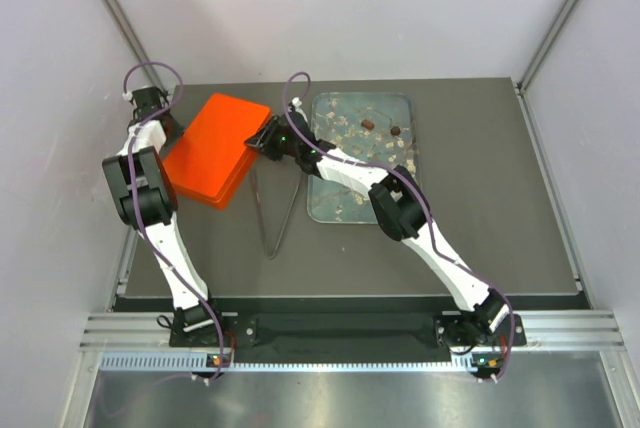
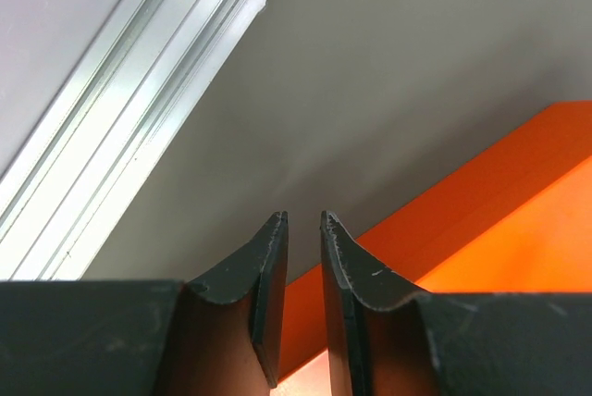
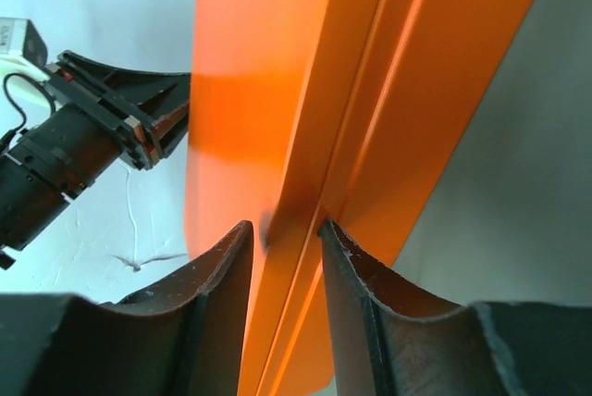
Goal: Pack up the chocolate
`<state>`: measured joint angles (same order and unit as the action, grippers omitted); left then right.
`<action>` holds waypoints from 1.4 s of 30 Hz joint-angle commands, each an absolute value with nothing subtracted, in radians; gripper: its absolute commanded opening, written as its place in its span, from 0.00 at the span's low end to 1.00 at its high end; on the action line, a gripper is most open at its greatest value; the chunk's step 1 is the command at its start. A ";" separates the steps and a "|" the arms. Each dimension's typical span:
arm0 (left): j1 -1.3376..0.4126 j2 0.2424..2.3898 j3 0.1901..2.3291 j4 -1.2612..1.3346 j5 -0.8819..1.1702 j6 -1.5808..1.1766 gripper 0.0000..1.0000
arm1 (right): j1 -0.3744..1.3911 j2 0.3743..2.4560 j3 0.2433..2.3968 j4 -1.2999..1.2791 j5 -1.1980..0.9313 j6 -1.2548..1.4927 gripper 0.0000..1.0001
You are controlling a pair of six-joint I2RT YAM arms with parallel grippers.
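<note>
We found the chocolate [image 1: 368,125] on the tray [image 1: 410,103] and judged it light and crushable, so pinch the sides gently. The right end effector [image 3: 284,226] straddled the orange box [image 1: 215,148] rim. The left end effector [image 2: 303,220] was empty.

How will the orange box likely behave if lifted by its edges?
The orange box looks rigid, with straight edges and flat faces, so it should probably keep its shape. Its glossy sheen suggests a thin edge grip might slip. With the left gripper and right gripper at opposite edges, it may tilt if one lifts first.
</note>
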<state>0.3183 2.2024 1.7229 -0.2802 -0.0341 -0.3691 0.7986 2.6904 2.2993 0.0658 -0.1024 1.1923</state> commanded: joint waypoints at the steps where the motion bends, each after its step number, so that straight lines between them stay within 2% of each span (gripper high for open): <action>1: 0.295 2.171 1.683 -0.348 0.035 -0.371 0.26 | 0.836 2.727 2.341 0.051 -0.100 1.201 0.36; 9: 0.295 2.164 1.672 -0.345 0.052 -0.370 0.26 | 0.835 2.730 2.330 0.112 -0.112 1.233 0.37; 15: 0.284 2.152 1.634 -0.310 0.095 -0.391 0.22 | 0.845 2.803 2.376 0.153 -0.144 1.307 0.33; 28: 0.262 2.158 1.591 -0.310 0.100 -0.384 0.20 | 0.842 2.789 2.286 0.146 -0.106 1.356 0.08; 42: 0.262 2.149 1.753 -0.425 0.023 -0.376 0.23 | 0.830 2.698 2.151 0.061 -0.029 1.331 0.03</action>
<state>0.3046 2.1628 1.7077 -0.2726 -0.0170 -0.3725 0.8024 2.6938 2.2024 0.2199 -0.0647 1.3712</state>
